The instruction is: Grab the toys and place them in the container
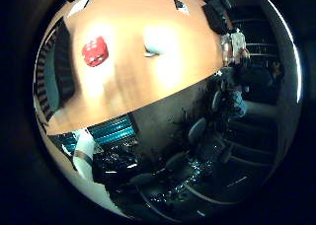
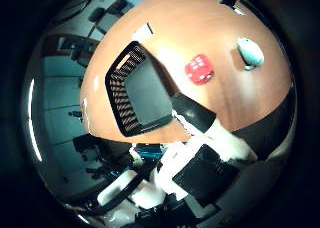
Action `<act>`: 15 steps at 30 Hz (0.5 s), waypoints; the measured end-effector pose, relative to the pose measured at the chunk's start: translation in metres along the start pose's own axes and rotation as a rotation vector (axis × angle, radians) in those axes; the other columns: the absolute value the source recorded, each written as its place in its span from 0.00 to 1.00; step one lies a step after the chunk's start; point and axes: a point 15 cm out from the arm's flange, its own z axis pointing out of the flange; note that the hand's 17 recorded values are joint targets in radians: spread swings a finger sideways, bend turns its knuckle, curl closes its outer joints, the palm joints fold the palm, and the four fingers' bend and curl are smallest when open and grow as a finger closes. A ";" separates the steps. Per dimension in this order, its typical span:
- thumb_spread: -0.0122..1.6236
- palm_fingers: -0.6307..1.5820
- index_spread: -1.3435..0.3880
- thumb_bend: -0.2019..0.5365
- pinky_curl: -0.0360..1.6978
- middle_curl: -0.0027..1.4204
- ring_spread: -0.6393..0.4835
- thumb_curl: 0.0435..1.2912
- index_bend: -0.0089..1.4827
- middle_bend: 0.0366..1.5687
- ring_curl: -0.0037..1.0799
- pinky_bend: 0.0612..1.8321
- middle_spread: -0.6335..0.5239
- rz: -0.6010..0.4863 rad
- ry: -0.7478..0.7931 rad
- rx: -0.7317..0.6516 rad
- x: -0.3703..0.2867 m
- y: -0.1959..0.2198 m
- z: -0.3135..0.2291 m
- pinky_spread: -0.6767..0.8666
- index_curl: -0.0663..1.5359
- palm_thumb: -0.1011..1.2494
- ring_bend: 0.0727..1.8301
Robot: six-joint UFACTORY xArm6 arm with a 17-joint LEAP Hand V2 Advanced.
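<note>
A red toy die with white dots (image 2: 199,68) lies on the wooden table (image 2: 170,33). A small white and teal toy (image 2: 250,53) lies on the table a little away from the die. The black mesh container (image 2: 135,88) stands on the table near its edge, on the die's other side. My hand (image 2: 205,153) is high above the table edge, away from all of these, with its fingers relaxed and nothing between them. The little finger side view also shows the die (image 1: 94,52) and the white and teal toy (image 1: 153,45).
Flat white and dark items (image 1: 79,3) lie at the table's far edge. Black office chairs (image 1: 197,131) stand on the floor beside the table. The table edge (image 1: 148,102) runs below the hand.
</note>
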 end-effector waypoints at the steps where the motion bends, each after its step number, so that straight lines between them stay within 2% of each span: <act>1: 0.71 0.45 0.55 0.24 0.14 0.27 0.59 0.18 0.12 0.12 0.20 0.15 0.45 0.015 0.001 0.001 0.013 -0.005 0.001 0.67 0.25 0.52 0.14; 6: 0.71 0.44 0.56 0.24 0.15 0.27 0.62 0.18 0.12 0.11 0.21 0.14 0.47 0.066 0.035 0.055 0.067 -0.043 0.015 0.68 0.25 0.50 0.13; 15: 0.70 0.41 0.58 0.24 0.16 0.26 0.68 0.18 0.12 0.11 0.21 0.13 0.51 0.129 0.019 0.126 0.122 -0.099 0.080 0.68 0.24 0.46 0.11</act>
